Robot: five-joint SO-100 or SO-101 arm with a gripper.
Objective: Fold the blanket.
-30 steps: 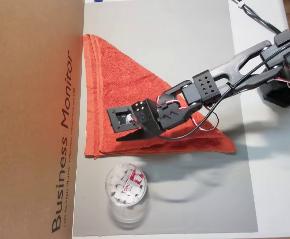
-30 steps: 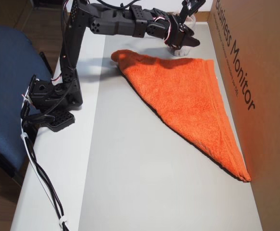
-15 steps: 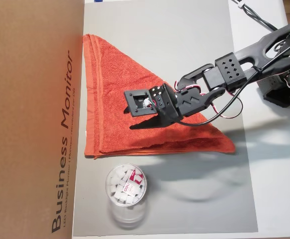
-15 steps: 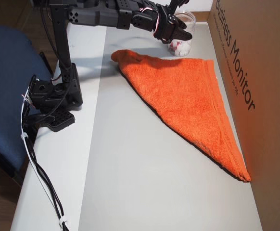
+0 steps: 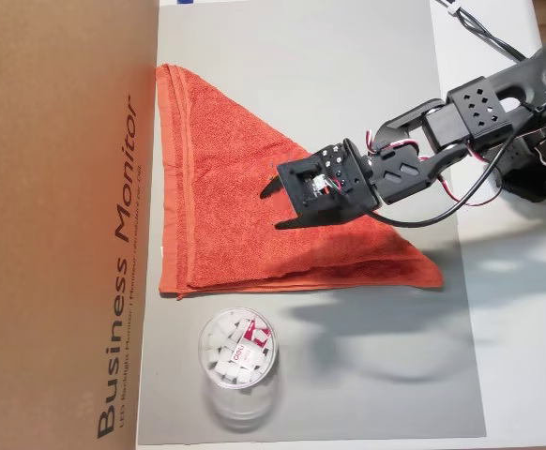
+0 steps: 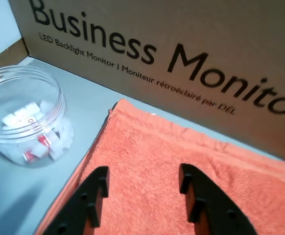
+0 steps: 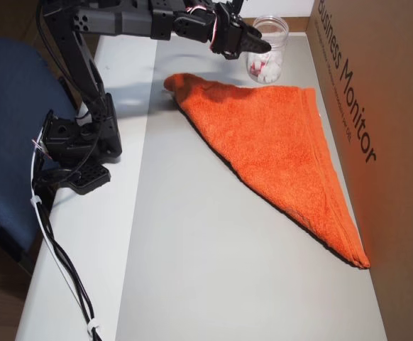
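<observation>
1. Because the blanket [image 5: 245, 211] already lies folded corner to corner into a triangle, it sits flat on the grey mat [image 5: 367, 84], one long edge running just beside the cardboard box [image 5: 57, 216] and one sharp corner pointing toward the arm's base [image 7: 79, 145].
2. The gripper [image 6: 142, 183] hangs above the cloth with its two fingers spread apart and nothing between them; the wrist view shows bare terry under the gap.
3. The plastic jar [image 5: 237, 361] of small white pieces stands near the blanket's lower hem in an overhead view, apart from it.
4. Risk, as a judgement: if a second fold is meant, a pinch that catches only the top layer would peel the triangle open instead of folding it, and a low sweep toward the hem could knock the jar.
5. Compared with a second ago, the gripper has drawn back across the blanket toward the arm's base and risen, while the blanket and jar have not shifted.
</observation>
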